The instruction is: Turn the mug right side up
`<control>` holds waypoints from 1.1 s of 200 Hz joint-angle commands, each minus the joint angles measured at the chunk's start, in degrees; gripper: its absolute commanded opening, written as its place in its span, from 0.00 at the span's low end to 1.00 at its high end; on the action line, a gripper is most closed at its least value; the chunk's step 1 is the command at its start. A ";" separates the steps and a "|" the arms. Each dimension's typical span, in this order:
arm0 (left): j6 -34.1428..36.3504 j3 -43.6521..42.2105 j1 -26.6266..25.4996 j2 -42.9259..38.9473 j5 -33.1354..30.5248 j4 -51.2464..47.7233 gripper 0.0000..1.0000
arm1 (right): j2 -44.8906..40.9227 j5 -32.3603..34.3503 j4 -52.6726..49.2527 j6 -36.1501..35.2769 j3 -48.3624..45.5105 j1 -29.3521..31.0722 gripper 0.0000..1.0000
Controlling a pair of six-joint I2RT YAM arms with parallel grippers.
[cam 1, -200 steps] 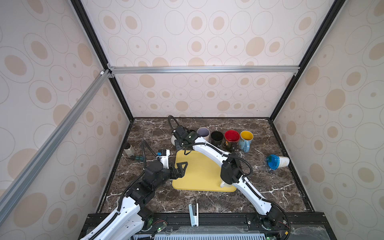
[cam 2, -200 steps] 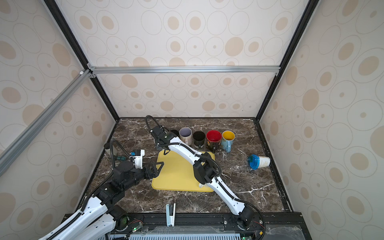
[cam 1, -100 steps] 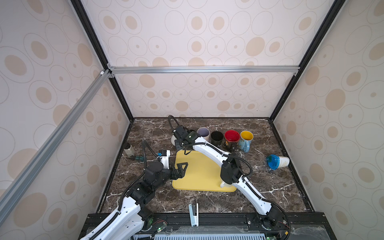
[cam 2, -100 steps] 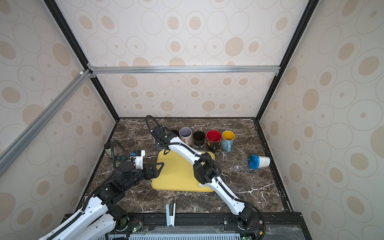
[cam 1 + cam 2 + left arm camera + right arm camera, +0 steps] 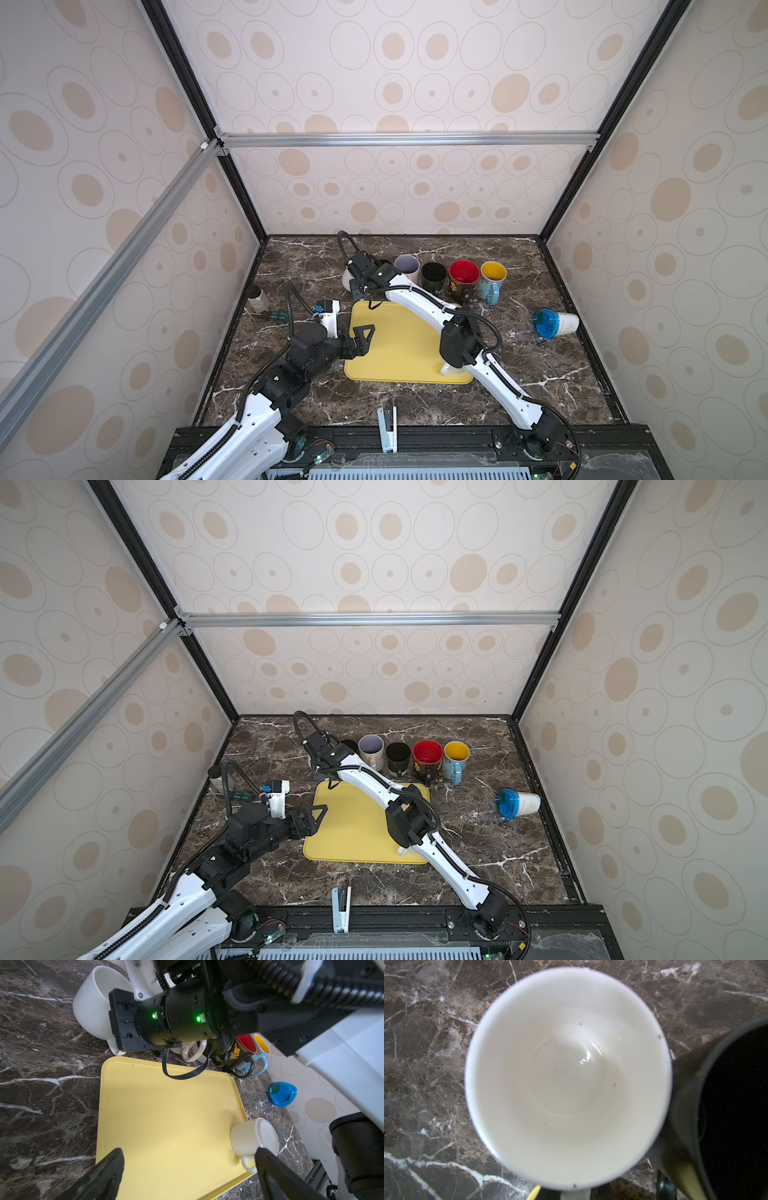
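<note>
- Beige walls [image 5: 415, 83] patterned with ovals enclose a dark marble table [image 5: 540, 374].
- The left gripper [image 5: 362, 340] hovers over the left edge of the yellow tray [image 5: 399, 357], jaws wide and empty.
- The white mug [image 5: 571, 1076] stands mouth up just beyond the tray's far left corner.
- The right gripper [image 5: 356, 291], its arm stretched far across, is closed by the mug's handle (the grip itself is hidden).
- Rim lettering on the red-lined mug [image 5: 247, 1043] is unreadable.

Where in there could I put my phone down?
The yellow tray is bare except the upside-down cup at one corner. Open marble lies between tray and blue-lidded cup. The back is crowded: white mug, mug row, right arm.
</note>
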 commanded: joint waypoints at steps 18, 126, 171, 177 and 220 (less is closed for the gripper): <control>0.83 2.26 0.32 -0.18 -0.79 0.33 0.99 | -5.50 2.68 -0.95 -1.00 -5.87 0.27 0.00; 0.59 2.14 0.27 -0.43 -1.14 0.44 1.00 | -9.34 3.75 -1.55 -1.06 -8.07 1.38 0.00; 0.85 2.43 0.27 0.06 -1.27 0.48 1.00 | -9.05 3.68 -2.67 -1.40 -5.67 1.31 0.03; 0.97 2.42 0.26 0.08 -1.25 0.44 1.00 | -8.92 3.54 -2.61 -1.49 -5.36 1.34 0.06; 1.05 2.34 0.27 0.17 -1.59 0.43 1.00 | -8.22 2.86 -3.15 -1.84 -3.98 1.32 0.23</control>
